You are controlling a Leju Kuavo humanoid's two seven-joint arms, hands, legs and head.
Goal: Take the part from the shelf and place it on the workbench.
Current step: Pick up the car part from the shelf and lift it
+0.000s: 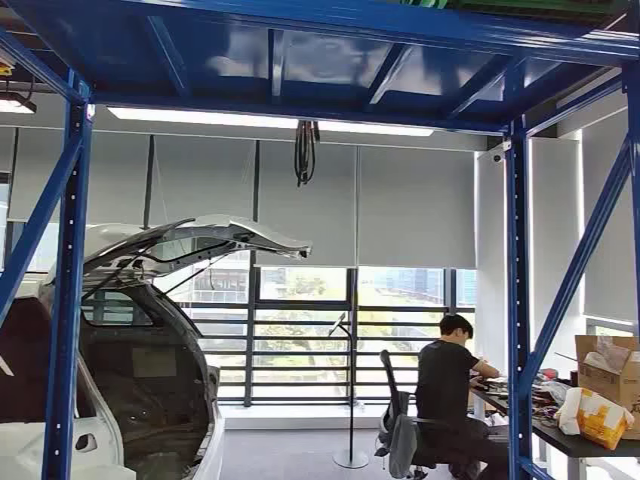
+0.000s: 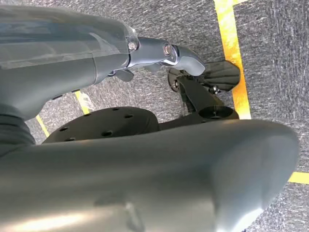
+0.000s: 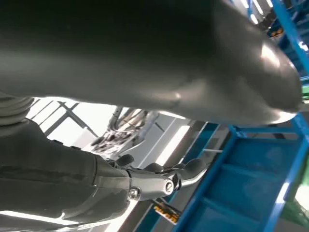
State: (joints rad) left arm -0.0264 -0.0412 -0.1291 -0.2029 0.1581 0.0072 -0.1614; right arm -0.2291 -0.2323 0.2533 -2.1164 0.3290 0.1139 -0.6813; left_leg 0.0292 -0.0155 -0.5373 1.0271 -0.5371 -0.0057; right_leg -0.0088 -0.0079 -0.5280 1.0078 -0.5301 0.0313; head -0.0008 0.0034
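Observation:
A blue steel shelf frame [image 1: 66, 300] rises around me, its upper deck [image 1: 317, 50] overhead. I cannot make out any part on it. My left hand [image 2: 120, 53] hangs over grey carpet with its fingers [image 2: 182, 53] stretched out and nothing in them. My right hand [image 3: 109, 179] is turned up toward the blue shelf frame [image 3: 255, 169]; its fingers [image 3: 182, 171] are loosely extended and hold nothing.
A white car [image 1: 151, 380] with its tailgate raised stands at the left. At the right a person [image 1: 445, 390] sits on an office chair at a dark table [image 1: 573, 440] carrying a cardboard box [image 1: 607, 375] and packets. Yellow floor tape [image 2: 233, 53] runs under the left hand.

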